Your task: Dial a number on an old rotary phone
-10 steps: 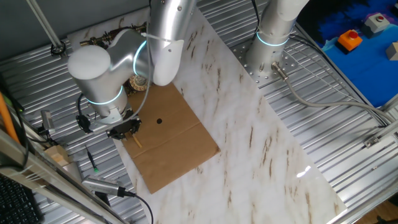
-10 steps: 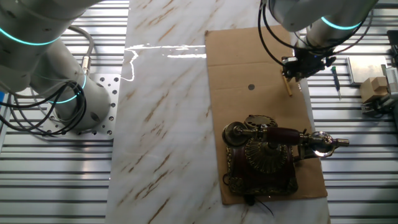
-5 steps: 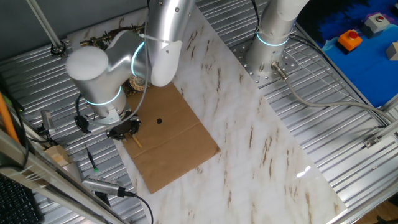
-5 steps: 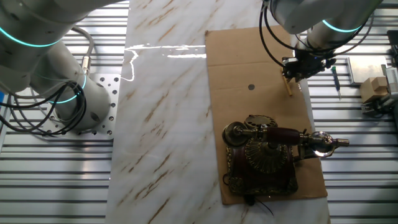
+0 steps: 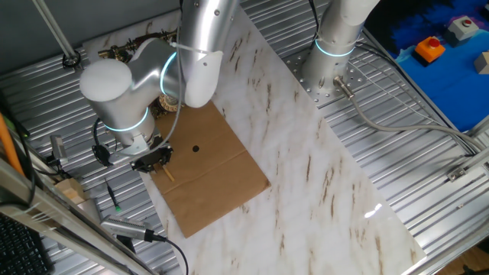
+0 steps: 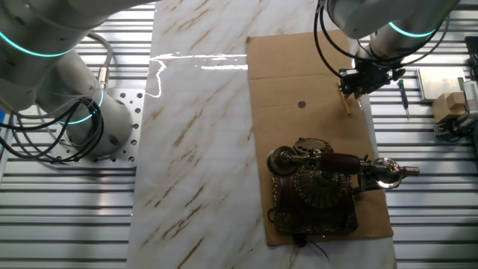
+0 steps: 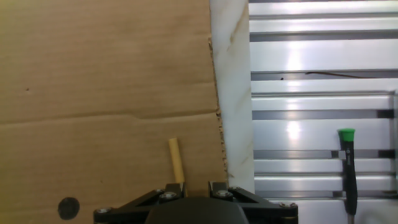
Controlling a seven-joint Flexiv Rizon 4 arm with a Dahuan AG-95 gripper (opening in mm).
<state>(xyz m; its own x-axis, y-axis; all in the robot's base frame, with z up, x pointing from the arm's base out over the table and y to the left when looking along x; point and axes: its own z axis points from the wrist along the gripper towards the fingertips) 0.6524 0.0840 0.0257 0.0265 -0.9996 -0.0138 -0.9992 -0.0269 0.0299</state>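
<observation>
The old rotary phone [image 6: 317,187], dark brown with brass trim and its handset across the top, stands on a brown cardboard sheet [image 6: 299,82]. In one fixed view the arm hides most of the phone; only brass parts [image 5: 122,50] show. My gripper [image 6: 352,84] hovers over the cardboard's far corner, well apart from the phone. It is slightly open and empty, next to a thin tan wooden stick [image 6: 346,103], which lies on the cardboard [image 5: 166,173]. In the hand view the stick [image 7: 176,161] lies by the tip of the left finger of my gripper [image 7: 189,188].
The cardboard lies on a marble tabletop [image 6: 194,149] with ribbed metal around it. A green-capped screwdriver [image 7: 347,168] lies on the metal just past the cardboard edge. A small wooden block [image 6: 448,106] sits further out. A second arm's base [image 5: 330,61] stands on the table.
</observation>
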